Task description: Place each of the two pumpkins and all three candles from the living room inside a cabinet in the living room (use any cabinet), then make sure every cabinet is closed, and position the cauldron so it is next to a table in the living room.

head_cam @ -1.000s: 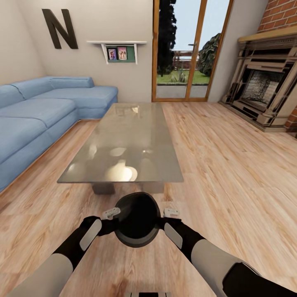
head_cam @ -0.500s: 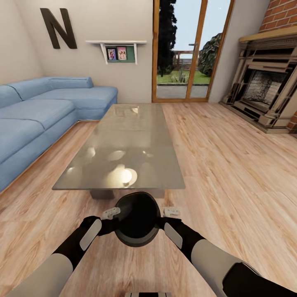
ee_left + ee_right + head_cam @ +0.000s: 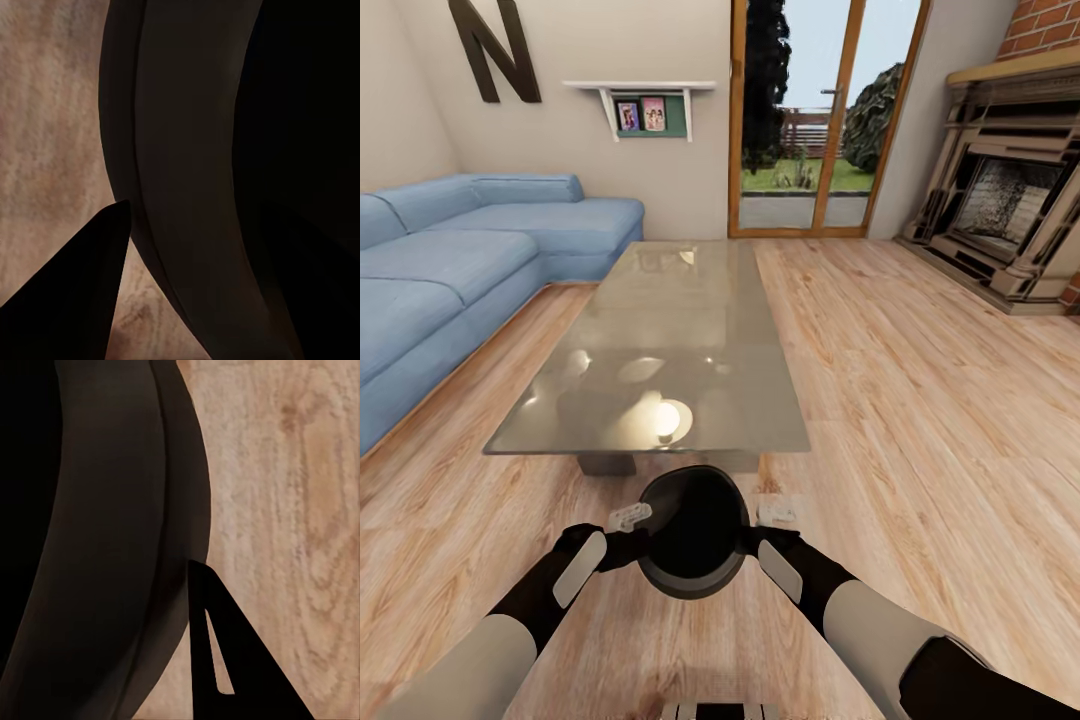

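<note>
While both claws grip it, cauldron nears table

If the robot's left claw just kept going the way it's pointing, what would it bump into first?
Most likely the cauldron. The left gripper points inward at the pot's side, and the left wrist view shows its dark rim right ahead. Whether they already touch is unclear.

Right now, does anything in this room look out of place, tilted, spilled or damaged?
Nothing looks spilled or damaged. The one unusual thing is the black cauldron, held off the floor between the left tool and the right tool, just short of the glass table's near end.
</note>
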Controlling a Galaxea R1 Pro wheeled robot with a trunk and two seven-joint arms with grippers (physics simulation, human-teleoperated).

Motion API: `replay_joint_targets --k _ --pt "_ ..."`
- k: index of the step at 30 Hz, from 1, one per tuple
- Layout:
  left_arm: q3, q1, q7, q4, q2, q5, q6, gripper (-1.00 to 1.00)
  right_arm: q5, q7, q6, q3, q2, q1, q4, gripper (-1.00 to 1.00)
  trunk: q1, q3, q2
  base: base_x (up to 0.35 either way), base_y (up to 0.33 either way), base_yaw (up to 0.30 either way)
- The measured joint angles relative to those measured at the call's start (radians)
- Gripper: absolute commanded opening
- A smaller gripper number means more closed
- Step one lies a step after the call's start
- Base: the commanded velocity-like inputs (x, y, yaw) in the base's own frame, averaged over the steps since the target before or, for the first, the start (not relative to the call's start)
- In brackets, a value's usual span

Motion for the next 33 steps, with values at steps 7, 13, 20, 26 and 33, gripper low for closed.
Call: replay_joint_targets --k 7,13,20,26,33 --pt "0.004 0.000 -0.003 0.000 -0.001 -0.003 0.000 -1.00 0.004 0.000 0.002 -0.002 -0.001 0.000 -0.004 -1.00 0.001 -0.008 -0.001 0.000 0.000 0.000" --pt "-0.001 0.000 0.004 0.000 -0.001 0.002 0.002 -1.00 -0.001 0.000 0.004 0.000 -0.001 0.000 0.000 -1.00 0.003 -0.027 -0.002 0.000 0.000 0.000" --pt "0.003 0.000 0.000 0.000 -0.002 -0.002 0.000 -1.00 0.003 0.000 0.002 -0.002 -0.001 0.000 -0.003 -1.00 0.004 -0.035 -0.002 0.000 0.000 0.000" --pt "0.001 0.000 0.003 0.000 -0.001 0.002 0.001 -1.00 0.001 0.000 0.004 -0.001 -0.001 0.000 -0.002 -1.00 0.005 -0.047 -0.003 0.000 0.000 0.000" --pt "0.001 0.000 -0.001 0.000 0.000 0.000 0.000 -1.00 0.002 0.000 0.002 -0.001 -0.001 0.000 -0.003 -1.00 0.005 -0.047 -0.003 0.000 0.000 0.000"
